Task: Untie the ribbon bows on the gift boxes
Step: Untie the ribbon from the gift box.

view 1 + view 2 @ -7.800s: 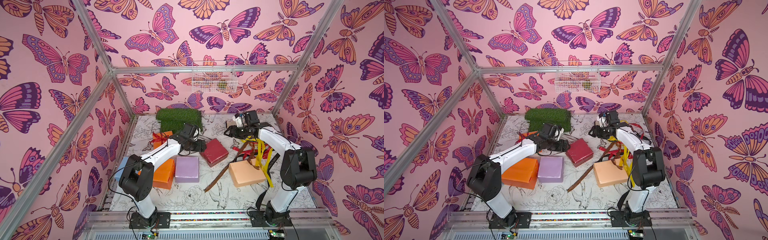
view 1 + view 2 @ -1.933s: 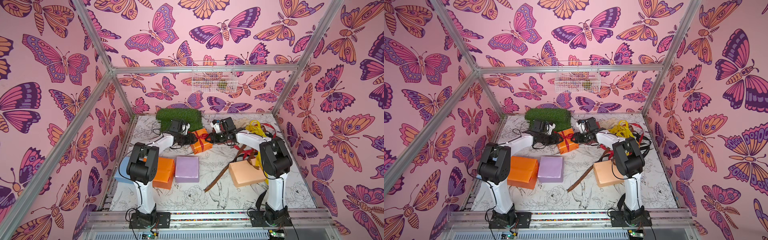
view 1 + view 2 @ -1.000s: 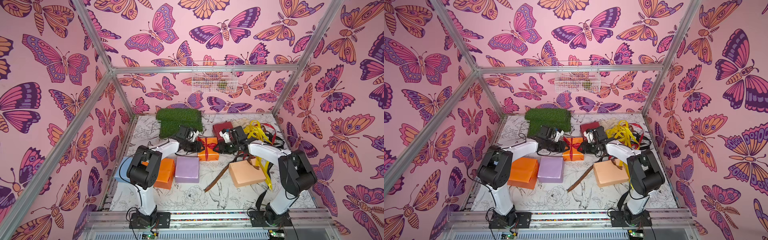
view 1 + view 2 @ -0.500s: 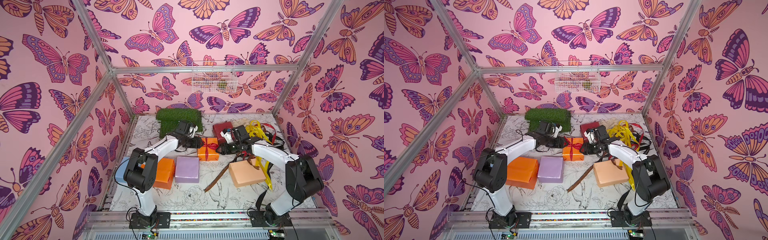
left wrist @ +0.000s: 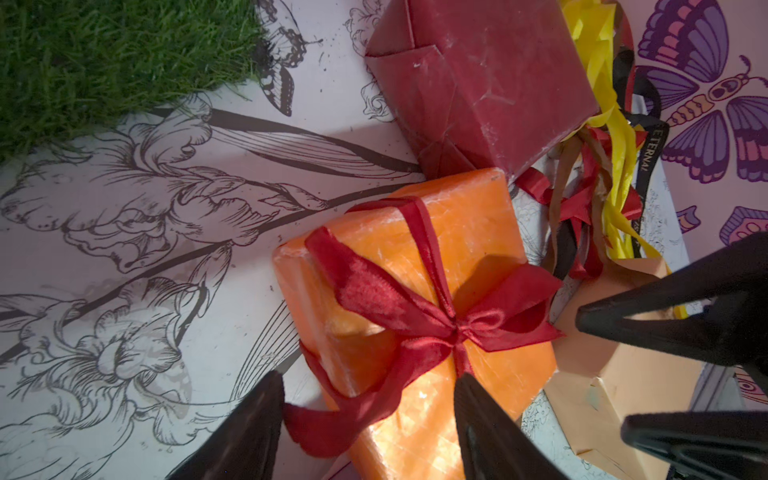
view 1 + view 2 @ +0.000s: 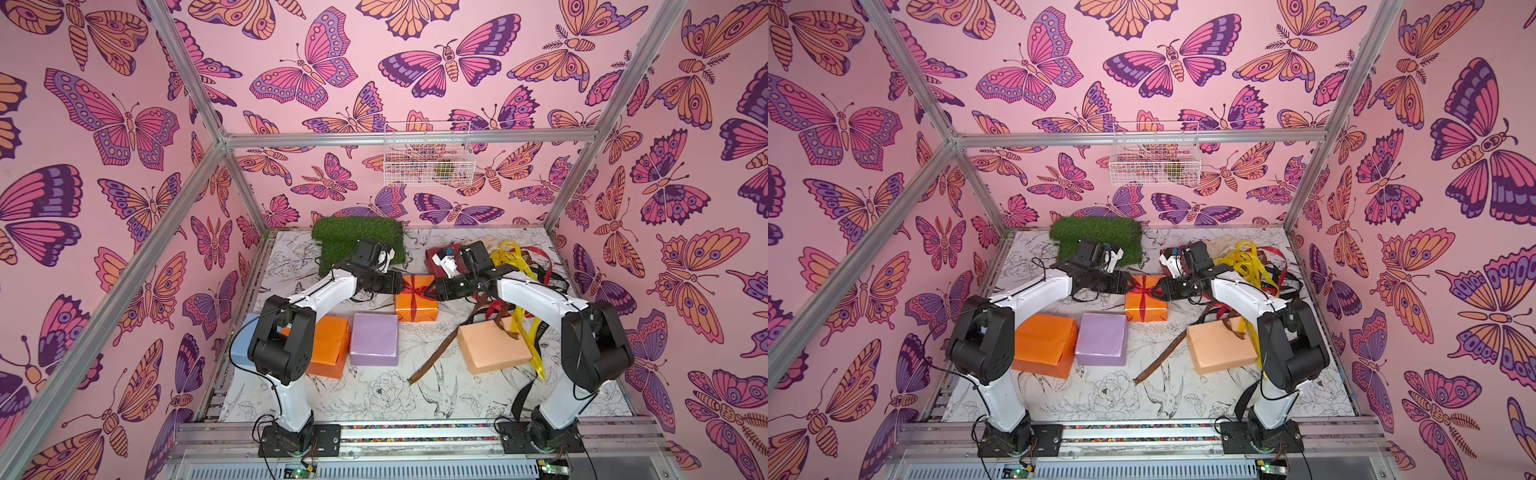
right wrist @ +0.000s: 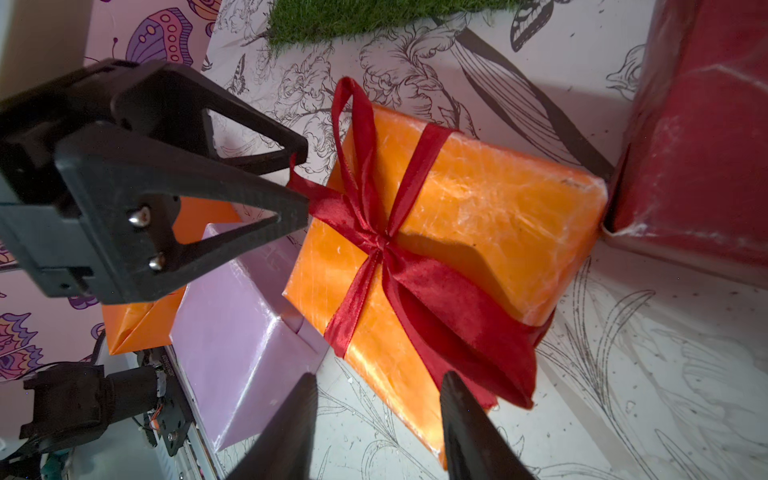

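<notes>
An orange gift box (image 6: 417, 305) (image 6: 1146, 301) with a tied red ribbon bow (image 5: 453, 324) (image 7: 384, 241) sits mid-table. My left gripper (image 6: 400, 286) (image 5: 368, 399) is at its left end, open, and a loose red tail of the bow (image 5: 328, 424) lies between the spread fingers. My right gripper (image 6: 432, 291) (image 7: 376, 399) is open at the box's right end, its fingers straddling a lower corner of the box without touching the bow. Each wrist view shows the opposite gripper: left gripper (image 7: 305, 178), right gripper (image 5: 600, 374).
Bare boxes lie around: orange (image 6: 328, 347), lilac (image 6: 374, 345), peach (image 6: 492, 351), dark red (image 5: 482, 83), and pale blue (image 6: 240, 345) behind the left arm. Loose yellow, red and black ribbons (image 6: 515, 259) are heaped back right. A brown ribbon (image 6: 436, 357), green turf (image 6: 357, 241) and wall basket (image 6: 428, 158) also show.
Both grippers brought the orange box over from the left, and it now rests in place. Over the last second the left jaws have spread wider round the ribbon tail.
</notes>
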Available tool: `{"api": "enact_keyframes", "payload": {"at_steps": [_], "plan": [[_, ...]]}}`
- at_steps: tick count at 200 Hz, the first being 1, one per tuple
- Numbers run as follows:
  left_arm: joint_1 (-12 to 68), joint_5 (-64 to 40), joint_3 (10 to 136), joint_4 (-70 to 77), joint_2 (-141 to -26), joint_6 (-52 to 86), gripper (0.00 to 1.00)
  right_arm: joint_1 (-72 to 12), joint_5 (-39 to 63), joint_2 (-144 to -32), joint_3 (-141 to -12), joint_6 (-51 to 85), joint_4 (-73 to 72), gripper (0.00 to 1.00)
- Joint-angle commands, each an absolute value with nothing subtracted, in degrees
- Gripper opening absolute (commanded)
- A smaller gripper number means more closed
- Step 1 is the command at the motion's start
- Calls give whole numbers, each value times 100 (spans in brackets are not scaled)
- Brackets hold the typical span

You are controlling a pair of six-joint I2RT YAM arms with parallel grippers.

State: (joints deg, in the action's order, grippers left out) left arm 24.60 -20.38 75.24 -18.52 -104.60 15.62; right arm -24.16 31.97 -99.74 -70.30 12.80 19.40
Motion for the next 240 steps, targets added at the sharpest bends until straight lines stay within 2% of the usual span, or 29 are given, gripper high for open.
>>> {"api": "enact_keyframes", "payload": {"at_steps": [1,54,78,146,180,240], "plan": [[2378,-2025,7377,-1963,-10151,1548,70,-2453,3396,-10089,-7199,1211,1993,50],[2259,-2117,7340,-2020,-10081,1630,77,-2452,3476,-10248,-7197,1204,1943,50],[2338,-2604,7384,-1986,-10148,1425,77,-2452,3516,-10383,-7237,1208,1934,50],[2558,-2627,7541,-1821,-10651,1306,75,-2452,3196,-10494,-7336,1170,1869,50],[2571,-2573,7539,-1788,-10733,1293,74,-2452,2931,-10536,-7481,1047,1931,51],[2476,-2010,7355,-1756,-10442,1224,74,-2459,3084,-10185,-7382,1166,1902,50]]}}
